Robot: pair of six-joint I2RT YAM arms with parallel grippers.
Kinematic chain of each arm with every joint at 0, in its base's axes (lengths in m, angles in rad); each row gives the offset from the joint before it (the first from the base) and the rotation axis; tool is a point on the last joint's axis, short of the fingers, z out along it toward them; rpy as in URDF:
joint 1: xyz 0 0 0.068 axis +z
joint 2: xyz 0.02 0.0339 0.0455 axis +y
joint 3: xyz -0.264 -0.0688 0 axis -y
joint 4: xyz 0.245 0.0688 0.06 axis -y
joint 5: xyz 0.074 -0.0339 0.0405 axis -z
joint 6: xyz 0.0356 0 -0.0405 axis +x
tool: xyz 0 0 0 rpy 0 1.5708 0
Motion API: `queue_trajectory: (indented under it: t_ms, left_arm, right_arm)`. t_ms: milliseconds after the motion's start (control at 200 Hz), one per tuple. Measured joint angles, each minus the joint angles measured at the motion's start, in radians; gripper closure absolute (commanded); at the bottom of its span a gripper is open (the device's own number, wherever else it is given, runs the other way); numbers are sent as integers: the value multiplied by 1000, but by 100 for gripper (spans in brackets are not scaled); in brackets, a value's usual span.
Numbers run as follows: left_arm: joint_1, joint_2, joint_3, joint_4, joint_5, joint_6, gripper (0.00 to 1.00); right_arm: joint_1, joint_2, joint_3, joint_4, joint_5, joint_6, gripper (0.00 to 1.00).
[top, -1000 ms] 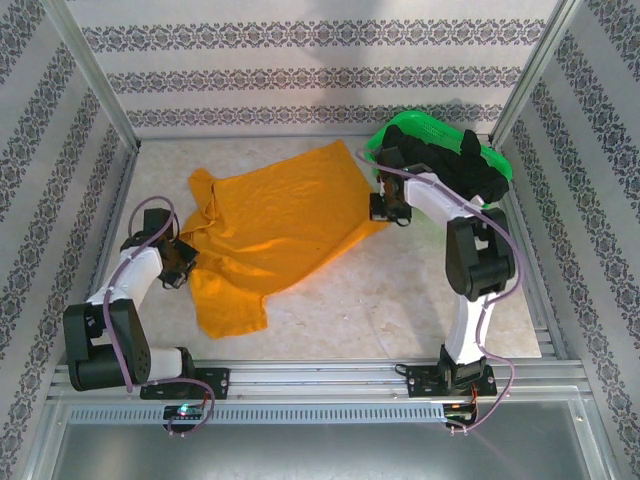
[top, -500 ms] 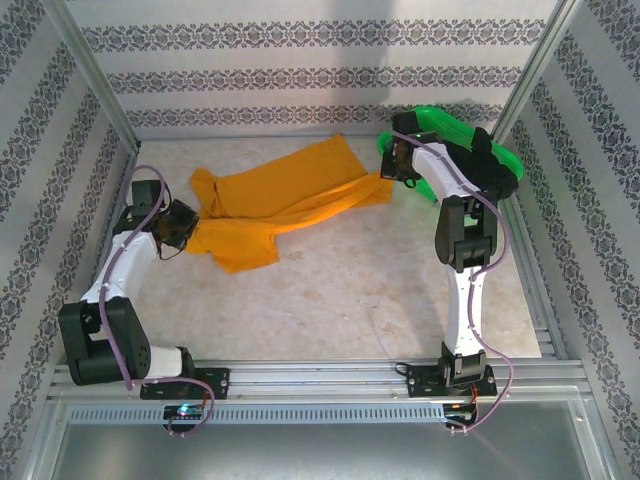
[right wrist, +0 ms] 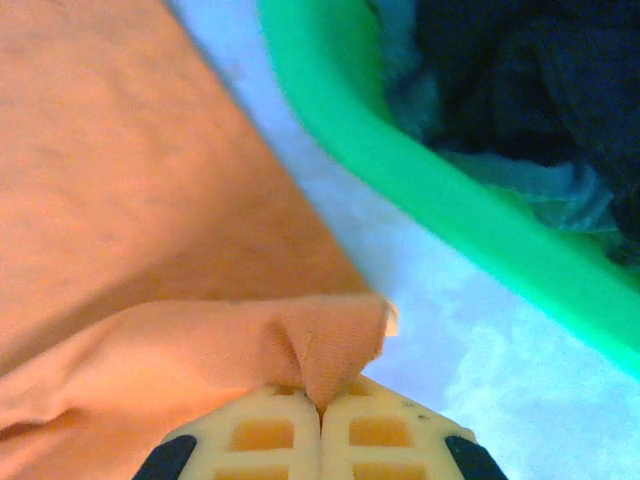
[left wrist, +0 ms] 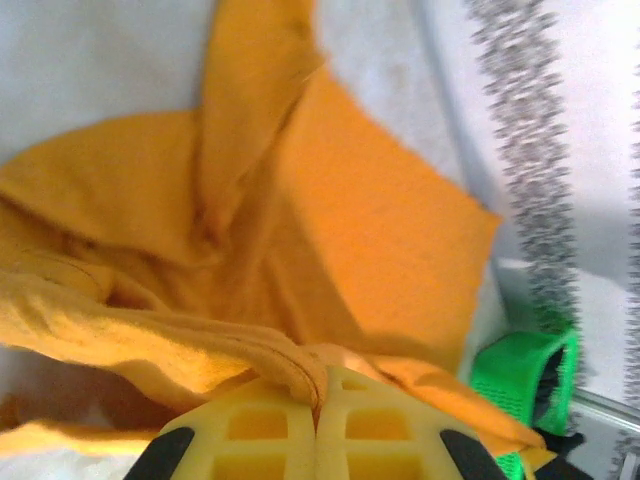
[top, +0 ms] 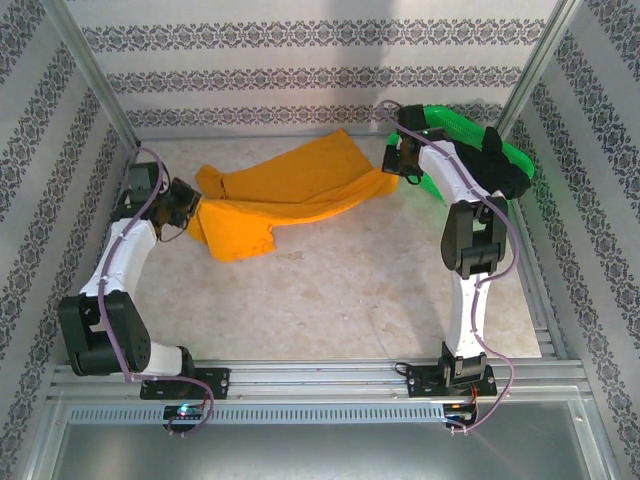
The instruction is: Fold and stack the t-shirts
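The mustard-orange t-shirt (top: 290, 190) lies stretched across the far part of the table, partly doubled over. My left gripper (top: 188, 208) is shut on its left edge; in the left wrist view the cloth (left wrist: 330, 250) bunches between the yellow fingers (left wrist: 250, 430) of that gripper (left wrist: 320, 400). My right gripper (top: 392, 172) is shut on the shirt's right corner (right wrist: 330, 345), pinched at the fingertips of that gripper (right wrist: 321, 408). Black t-shirts (top: 490, 165) are heaped in the green mesh basket (top: 455, 125); the dark cloth (right wrist: 530, 80) lies behind the basket rim (right wrist: 420, 170).
The basket stands tilted in the far right corner against the patterned wall. Metal frame posts (top: 95, 90) and side walls close in the table. Bare pale table top (top: 340, 290) lies between the shirt and the arm bases.
Both grippers have carried the orange shirt toward the far wall, folding its near part over; the spread cloth has narrowed into a band. The basket has been shifted to the right.
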Motion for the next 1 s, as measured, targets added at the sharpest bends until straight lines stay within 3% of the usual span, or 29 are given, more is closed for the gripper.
queue_trajectory:
  t_ms: [205, 410, 794, 999]
  left_arm:
    - [5, -2, 208, -14, -32, -21, 100]
    - [21, -56, 313, -56, -72, -50, 100]
    - [53, -356, 372, -196, -238, -60, 100]
    - [60, -317, 446, -194, -262, -63, 100]
  right_arm:
    - [15, -172, 59, 64, -63, 80, 100]
    - [8, -317, 98, 140, -95, 150, 100]
    - [-26, -804, -311, 368, -117, 268, 100]
    - [-44, -806, -283, 436, -169, 316, 100]
